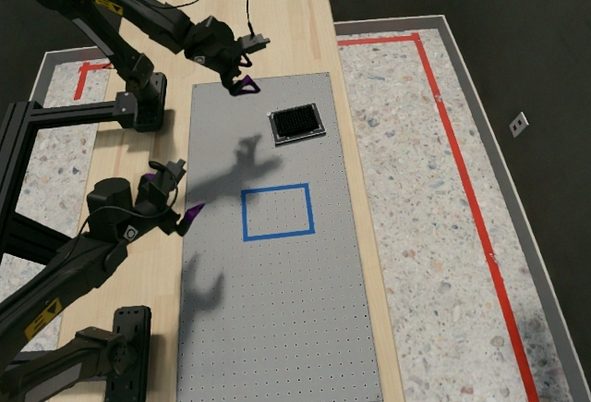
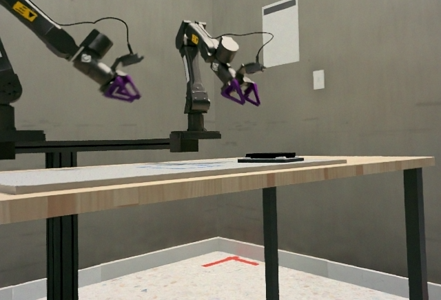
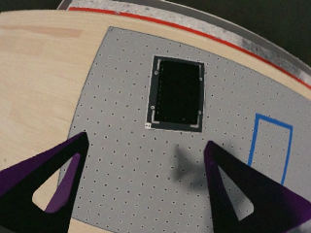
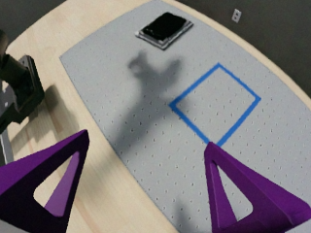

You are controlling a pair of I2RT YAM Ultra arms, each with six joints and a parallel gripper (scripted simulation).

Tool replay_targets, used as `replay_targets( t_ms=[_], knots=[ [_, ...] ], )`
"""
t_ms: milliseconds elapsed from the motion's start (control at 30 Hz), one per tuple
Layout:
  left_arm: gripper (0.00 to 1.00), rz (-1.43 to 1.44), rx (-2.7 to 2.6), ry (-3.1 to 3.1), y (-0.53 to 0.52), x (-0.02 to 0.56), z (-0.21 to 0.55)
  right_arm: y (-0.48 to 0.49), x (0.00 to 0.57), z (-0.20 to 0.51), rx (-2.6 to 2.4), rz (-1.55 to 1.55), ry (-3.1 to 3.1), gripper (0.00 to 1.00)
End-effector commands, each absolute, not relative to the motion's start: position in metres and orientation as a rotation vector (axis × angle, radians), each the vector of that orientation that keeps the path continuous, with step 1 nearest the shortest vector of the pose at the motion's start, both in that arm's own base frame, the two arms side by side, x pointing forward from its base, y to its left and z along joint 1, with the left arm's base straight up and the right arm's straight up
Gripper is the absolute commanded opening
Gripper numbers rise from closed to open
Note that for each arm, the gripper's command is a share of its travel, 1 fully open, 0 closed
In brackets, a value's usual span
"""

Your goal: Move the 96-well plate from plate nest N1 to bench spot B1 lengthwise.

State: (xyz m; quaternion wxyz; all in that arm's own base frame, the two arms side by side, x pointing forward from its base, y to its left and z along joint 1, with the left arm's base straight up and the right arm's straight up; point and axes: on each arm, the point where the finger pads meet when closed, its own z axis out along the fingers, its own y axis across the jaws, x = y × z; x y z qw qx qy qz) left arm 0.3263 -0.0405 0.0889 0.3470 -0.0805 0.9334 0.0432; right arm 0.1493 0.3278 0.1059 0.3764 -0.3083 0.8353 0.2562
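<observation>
The black 96-well plate (image 1: pixel 296 119) (image 2: pixel 270 154) (image 3: pixel 180 92) (image 4: pixel 167 25) is held in the plate nest (image 1: pixel 298 136) (image 2: pixel 270 160) (image 3: pixel 154 92) (image 4: pixel 164 46), a dark, shallow, light-edged frame by which it is surrounded on all four sides. The plate is seated flat, and its top is raised above the nest's low rim. Rows of wells can be made out from above, but whether anything is contained in them cannot be told. The nest is set on the perforated grey board (image 1: pixel 286 316) (image 2: pixel 89 174) (image 3: pixel 117 160) (image 4: pixel 97 73), which is laid on the wooden table (image 1: pixel 286 20) (image 2: pixel 373 163) (image 3: pixel 39 73) (image 4: pixel 44 53). On the same board, well apart from the nest, the bench spot is marked by a blue taped outline (image 1: pixel 244 216) (image 3: pixel 289 150) (image 4: pixel 194 84); the plate is not enclosed by it. The left gripper (image 1: pixel 254 76) (image 2: pixel 251 104) (image 3: pixel 147 143) is held above the board, near the nest but apart from it, with its fingers spread wide and nothing gripped. The right gripper (image 1: pixel 177 190) (image 2: pixel 136 98) (image 4: pixel 148 142) is likewise wide and unladen, raised over the board's edge on the arms' side. Neither the plate nor the nest is touched by either gripper. A soft arm shadow is cast across the board between the nest and the board's edge.
</observation>
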Motion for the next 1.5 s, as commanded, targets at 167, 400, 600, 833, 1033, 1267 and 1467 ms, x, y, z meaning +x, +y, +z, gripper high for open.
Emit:
replay_targets(
  t_ms=[167,400,600,833,1033,1267,1467],
  knots=[
    [1.00,0.000,0.206,2.437,-0.062,0.389,0.057,0.412,0.229,0.189,-0.801,0.842,1.681,1.00],
    [1.00,-0.014,0.315,2.470,-0.066,0.407,0.037,0.418,0.250,0.199,-0.787,0.833,1.621,1.00],
    [1.00,-0.010,0.335,2.490,-0.064,0.419,0.026,0.419,0.251,0.191,-0.792,0.829,1.647,1.00],
    [1.00,-0.010,0.332,2.481,-0.065,0.420,0.030,0.419,0.251,0.191,-0.792,0.829,1.647,1.00],
    [1.00,-0.010,0.332,2.481,-0.065,0.420,0.030,0.416,0.249,0.190,-0.789,0.823,1.650,1.00],
    [1.00,-0.040,0.215,2.709,-0.064,0.396,0.002,0.399,0.244,0.183,-0.803,0.793,1.702,1.00],
    [1.00,-0.059,0.081,2.871,-0.069,0.402,-0.012,0.371,0.232,0.193,-0.795,0.781,1.711,1.00]
  ],
)
